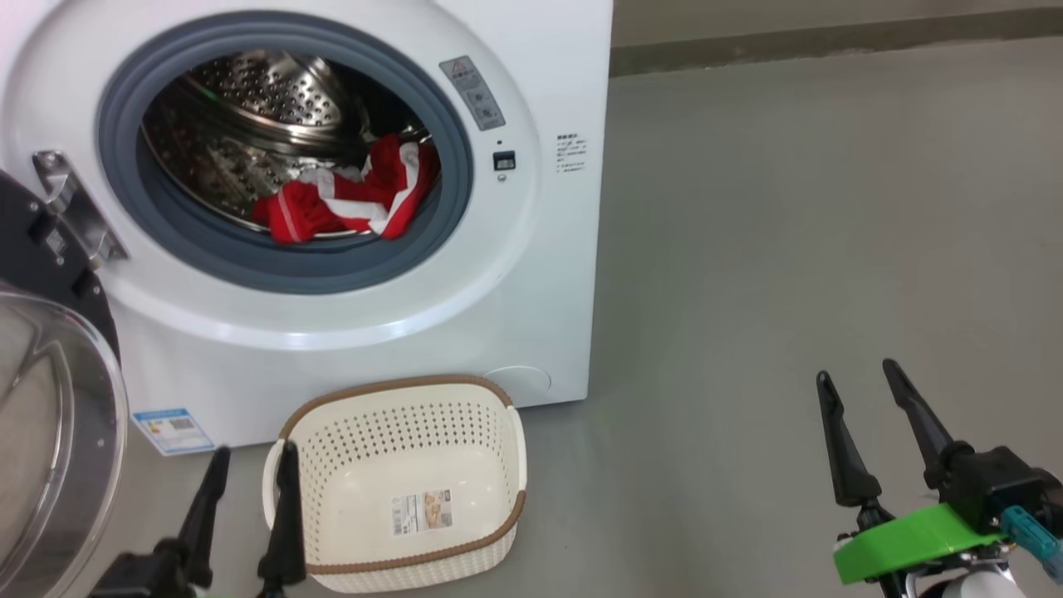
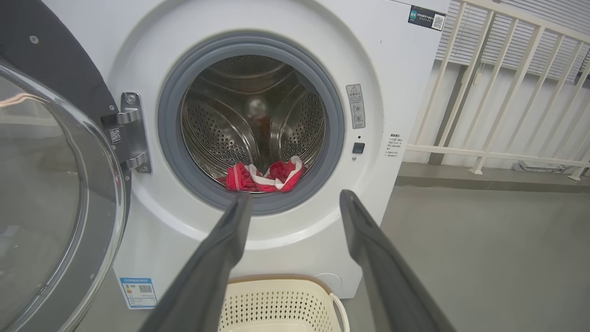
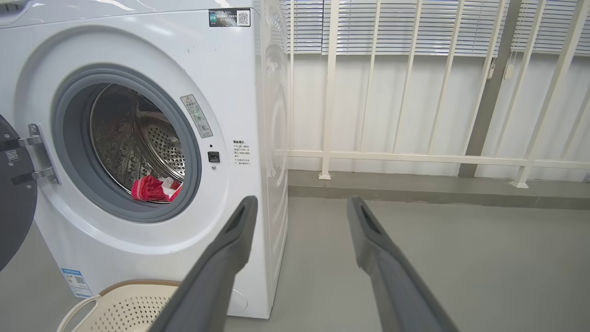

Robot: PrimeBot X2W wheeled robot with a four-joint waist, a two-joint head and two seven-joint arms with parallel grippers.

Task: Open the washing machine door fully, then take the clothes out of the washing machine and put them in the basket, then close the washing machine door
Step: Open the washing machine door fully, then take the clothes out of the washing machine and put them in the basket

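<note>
The washing machine door [image 1: 58,432] hangs swung wide on its hinge [image 1: 75,208] at the left, which leaves the mouth of the washing machine [image 1: 540,249] unblocked. The clothes [image 1: 349,203], red with white stripes, lie heaped at the front of the drum, just behind the grey rubber ring [image 1: 291,270], so they look an easy reach. The basket [image 1: 390,384] sits empty on the floor [image 1: 789,208], just in front of the machine's base and below the opening, well placed for a short drop.

The left tool [image 1: 256,453] hovers released with its fingers spread, just beside the basket's left rim and pointing toward the clothes. The right tool [image 1: 856,372], also released and holding nothing, waits well apart over bare floor.

The tight side looks to be the left, with the door's glass close by. The ring's lower lip is the edge to clear, and there is plenty of room on the right.
</note>
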